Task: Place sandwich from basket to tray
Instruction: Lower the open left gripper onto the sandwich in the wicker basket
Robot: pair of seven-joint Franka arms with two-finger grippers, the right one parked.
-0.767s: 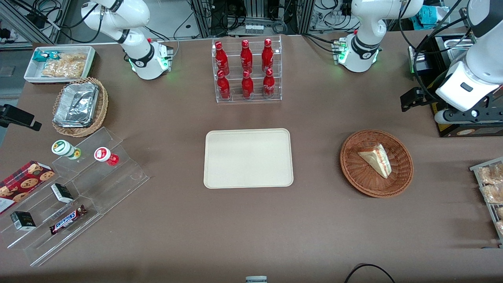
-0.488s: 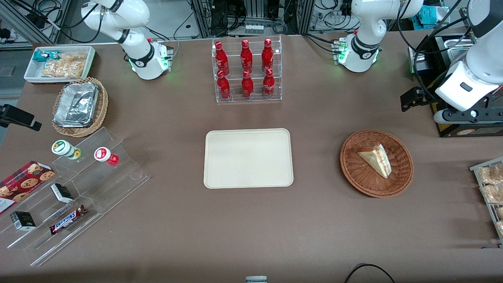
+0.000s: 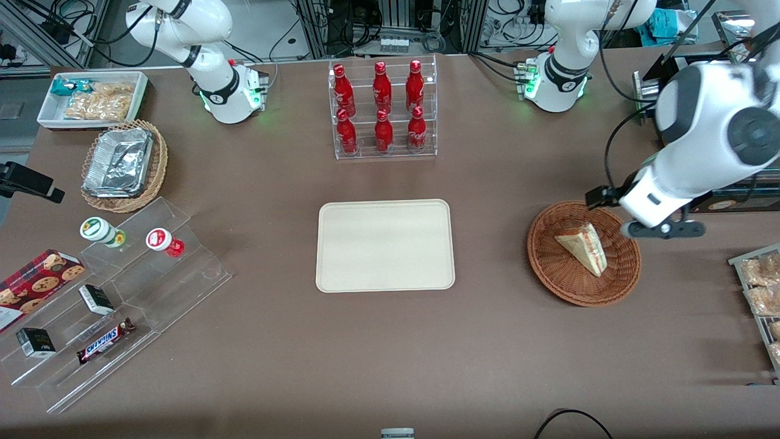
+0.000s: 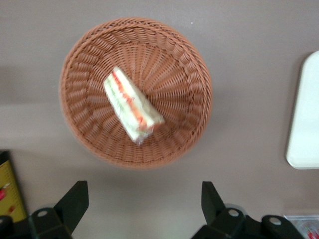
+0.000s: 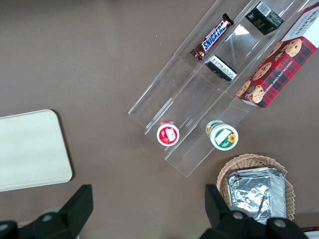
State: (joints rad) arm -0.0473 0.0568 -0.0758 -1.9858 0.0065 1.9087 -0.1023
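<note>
Left gripper [image 4: 142, 209] raised, jaws spread wide, apparently empty

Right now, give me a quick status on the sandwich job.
Hand open, above the basket. Sandwich lying in basket, untouched. Tray bare. Nothing between them.

1. One sandwich [image 3: 583, 247]; one reddish-brown basket [image 3: 548, 268]; one cream tray [image 3: 385, 245];
2. Six red bottles [image 3: 382, 107] in one clear rack;
3. One tan basket [image 3: 159, 164] of foil containers; one white bin [image 3: 46, 110] of snacks;
4. Two lidded cups [image 3: 131, 235]; two small dark boxes [image 3: 66, 320]; one Snickers bar [image 3: 103, 340]; one cookie box [image 3: 33, 285];
5. One gripper [image 4: 142, 211], above the reddish-brown basket, fingers spread.
</note>
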